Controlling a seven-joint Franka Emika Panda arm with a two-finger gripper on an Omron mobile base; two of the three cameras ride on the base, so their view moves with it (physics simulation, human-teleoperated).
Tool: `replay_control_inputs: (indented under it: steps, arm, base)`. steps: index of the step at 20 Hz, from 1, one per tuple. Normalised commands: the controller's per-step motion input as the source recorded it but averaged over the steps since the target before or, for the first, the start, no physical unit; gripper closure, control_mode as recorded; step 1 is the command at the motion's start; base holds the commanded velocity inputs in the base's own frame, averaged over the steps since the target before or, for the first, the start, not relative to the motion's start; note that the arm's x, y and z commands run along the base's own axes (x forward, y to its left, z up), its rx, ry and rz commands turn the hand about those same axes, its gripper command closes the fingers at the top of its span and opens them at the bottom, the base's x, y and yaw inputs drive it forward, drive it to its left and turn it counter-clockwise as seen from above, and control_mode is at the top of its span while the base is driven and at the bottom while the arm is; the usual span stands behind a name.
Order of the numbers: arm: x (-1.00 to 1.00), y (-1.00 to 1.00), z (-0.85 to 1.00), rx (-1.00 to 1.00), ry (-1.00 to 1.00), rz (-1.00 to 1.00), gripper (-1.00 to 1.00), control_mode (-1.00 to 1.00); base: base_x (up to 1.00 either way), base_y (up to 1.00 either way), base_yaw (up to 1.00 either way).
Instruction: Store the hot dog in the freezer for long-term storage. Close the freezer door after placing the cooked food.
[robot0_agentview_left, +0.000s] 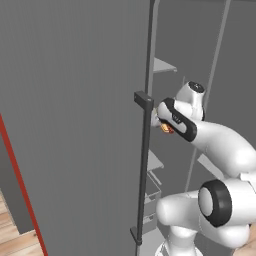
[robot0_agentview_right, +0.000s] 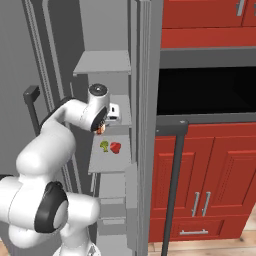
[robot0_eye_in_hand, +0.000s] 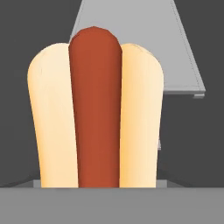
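Hand view shows the hot dog clamped in the gripper, in front of the freezer shelves; lower gently over bare shelf before releasing.

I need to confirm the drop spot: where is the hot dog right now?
The hot dog is in the claw, held in front of the open freezer and its shelf carrying a green and a red item.
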Motion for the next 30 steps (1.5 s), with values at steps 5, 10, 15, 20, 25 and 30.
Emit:
replay_control_inputs:
  steps: [5, 10, 15, 20, 25, 30]
  arm:
    - [0.19, 0.00, 0.00, 0.02, 0.02, 0.00, 1.00, -1.00]
    - [0.06, 0.00, 0.00, 0.00, 0.00, 0.00, 1.00, -1.00]
    - [0.15, 0.00, 0.00, 0.00, 0.00, 0.00, 1.00, -1.00]
    - [0.19, 0.00, -0.02, 0.00, 0.00, 0.00, 1.00, -1.00]
    - [0.33, 0.00, -0.03, 0.00, 0.00, 0.00, 1.00, -1.00]
    - [0.30, 0.00, -0.04, 0.00, 0.00, 0.00, 1.00, -1.00]
  base:
    - [0.00, 0.00, 0.00]
    - [0.00, 0.00, 0.00]
    - [0.00, 0.00, 0.00]
    - [0.00, 0.00, 0.00]
    - [0.00, 0.00, 0.00]
    - [0.00, 0.00, 0.00]
